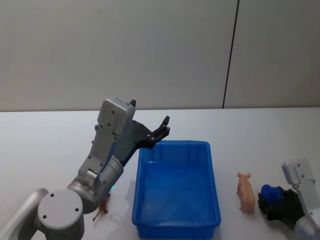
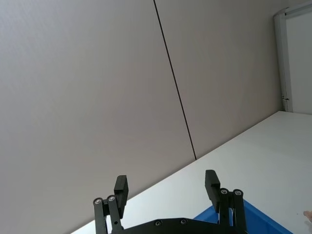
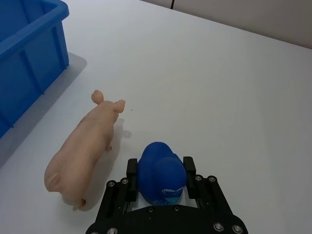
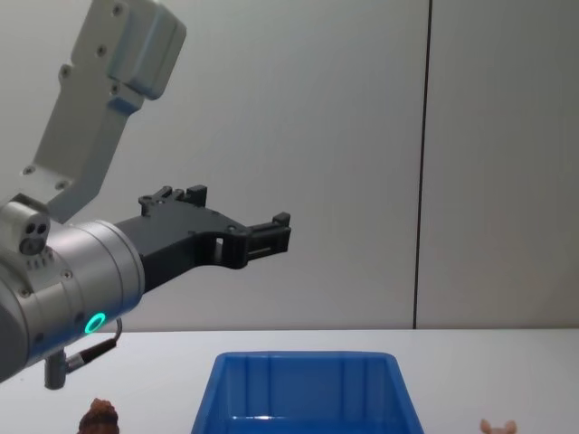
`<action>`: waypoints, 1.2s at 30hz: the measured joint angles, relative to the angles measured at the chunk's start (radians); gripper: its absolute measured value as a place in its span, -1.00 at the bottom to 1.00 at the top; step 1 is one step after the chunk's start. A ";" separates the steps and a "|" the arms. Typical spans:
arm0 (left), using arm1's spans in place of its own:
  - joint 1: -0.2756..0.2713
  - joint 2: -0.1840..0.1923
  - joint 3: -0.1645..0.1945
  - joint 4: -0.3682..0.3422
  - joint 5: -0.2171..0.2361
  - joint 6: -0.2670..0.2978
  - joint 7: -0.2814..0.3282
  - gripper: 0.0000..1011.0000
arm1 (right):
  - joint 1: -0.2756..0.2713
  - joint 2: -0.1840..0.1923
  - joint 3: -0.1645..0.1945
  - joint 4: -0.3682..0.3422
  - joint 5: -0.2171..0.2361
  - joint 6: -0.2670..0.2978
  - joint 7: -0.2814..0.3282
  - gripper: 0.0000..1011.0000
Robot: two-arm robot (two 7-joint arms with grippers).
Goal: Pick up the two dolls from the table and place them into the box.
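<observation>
Pink, light, probably rubbery, the pig doll point(image 3: 80, 156) is resting on the bench point(image 3: 219, 87) beside the box point(image 3: 29, 44), inviting a mid-trunk pinch; the right gripper point(image 3: 161, 165) is clamping a blue lump point(image 1: 272, 192), and the left gripper point(image 2: 166, 181) is holding its jaws agape.

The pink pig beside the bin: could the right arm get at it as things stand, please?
Probably not yet. The pig lies close beside the right pincer with bare table between, but that pincer is shut on a blue object, so it would likely need to let go first.

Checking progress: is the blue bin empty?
Empty. The blue bin shows bare floor; pig doll and brown doll are outside on the table.
</observation>
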 joint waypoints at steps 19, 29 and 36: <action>0.000 0.000 0.000 0.000 0.000 0.000 0.000 0.98 | -0.006 0.000 0.009 -0.016 0.000 -0.043 -0.020 -0.18; 0.000 0.000 0.000 0.000 0.000 0.000 0.000 0.98 | -0.013 0.007 0.022 -0.093 0.015 -0.114 -0.029 -0.30; 0.000 0.000 0.000 0.000 0.000 0.000 0.000 0.98 | -0.015 0.011 0.028 -0.158 0.037 -0.156 -0.004 -0.39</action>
